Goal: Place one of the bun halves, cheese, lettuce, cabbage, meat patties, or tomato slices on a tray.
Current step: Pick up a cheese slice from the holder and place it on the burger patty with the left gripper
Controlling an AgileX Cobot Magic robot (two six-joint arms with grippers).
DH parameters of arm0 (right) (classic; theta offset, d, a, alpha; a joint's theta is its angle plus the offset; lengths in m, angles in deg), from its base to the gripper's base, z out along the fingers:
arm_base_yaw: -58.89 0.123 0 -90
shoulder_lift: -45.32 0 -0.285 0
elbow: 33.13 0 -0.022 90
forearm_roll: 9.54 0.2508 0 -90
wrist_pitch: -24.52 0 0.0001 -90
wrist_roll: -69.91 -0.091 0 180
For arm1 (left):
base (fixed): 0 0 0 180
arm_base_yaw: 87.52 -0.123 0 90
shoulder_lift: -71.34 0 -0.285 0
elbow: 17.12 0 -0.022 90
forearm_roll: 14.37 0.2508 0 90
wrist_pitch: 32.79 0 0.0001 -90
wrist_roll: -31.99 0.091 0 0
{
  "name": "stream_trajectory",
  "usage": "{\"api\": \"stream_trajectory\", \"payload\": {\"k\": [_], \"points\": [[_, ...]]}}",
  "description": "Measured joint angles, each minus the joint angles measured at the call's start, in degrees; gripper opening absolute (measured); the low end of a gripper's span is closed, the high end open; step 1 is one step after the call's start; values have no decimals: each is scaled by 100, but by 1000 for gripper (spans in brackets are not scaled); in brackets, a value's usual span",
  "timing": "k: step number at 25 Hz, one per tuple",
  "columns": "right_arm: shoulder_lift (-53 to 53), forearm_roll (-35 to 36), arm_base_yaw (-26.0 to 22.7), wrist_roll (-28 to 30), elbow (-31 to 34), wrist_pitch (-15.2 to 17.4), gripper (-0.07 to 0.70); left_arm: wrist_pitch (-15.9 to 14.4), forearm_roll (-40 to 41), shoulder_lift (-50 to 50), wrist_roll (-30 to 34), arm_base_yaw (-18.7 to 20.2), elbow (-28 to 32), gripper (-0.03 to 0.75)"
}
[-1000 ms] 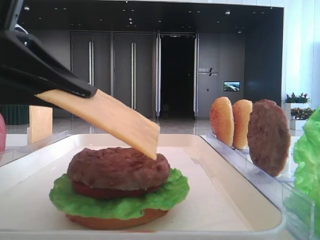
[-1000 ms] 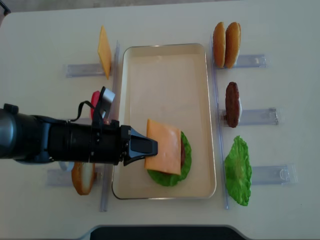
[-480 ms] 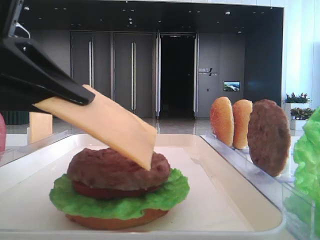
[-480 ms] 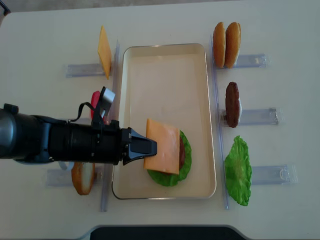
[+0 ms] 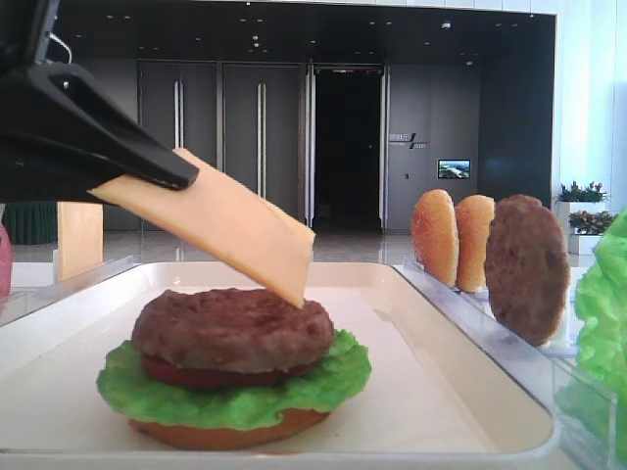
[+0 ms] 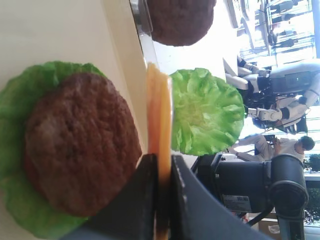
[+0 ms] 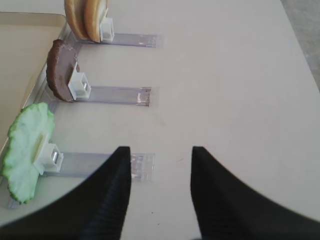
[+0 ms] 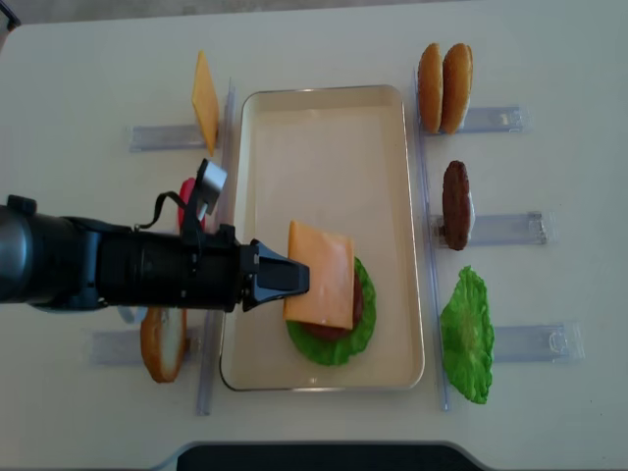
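Note:
My left gripper (image 8: 299, 280) is shut on the edge of a pale orange cheese slice (image 8: 322, 275). It holds the slice tilted over a stack on the cream tray (image 8: 324, 128). The stack is a meat patty (image 5: 233, 328) on a tomato slice (image 5: 196, 375), lettuce (image 5: 235, 390) and a bun half (image 5: 225, 433). The low corner of the cheese (image 5: 235, 235) hangs just at the patty's top; I cannot tell if it touches. In the left wrist view the cheese (image 6: 159, 115) stands edge-on between the jaws. My right gripper (image 7: 161, 150) stands open over bare table.
Clear racks flank the tray. The right ones hold two bun halves (image 8: 444, 88), a patty (image 8: 455, 204) and a lettuce leaf (image 8: 467, 336). The left ones hold a cheese slice (image 8: 204, 101), a red slice (image 8: 186, 196) and a bun half (image 8: 163, 343).
Half a second ago the cheese's low corner dipped onto the patty; now it has shifted slightly toward the back of the tray. The left gripper has stayed shut on it. The stack has not moved.

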Motion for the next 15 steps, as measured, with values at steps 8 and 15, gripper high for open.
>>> {"api": "stream_trajectory", "payload": {"k": [8,15], "points": [[0,0,0,0,0,0,305,5,-4,0,0,0,-82,34],[0,0,0,0,0,0,305,5,-4,89,0,0,-86,34]]}}
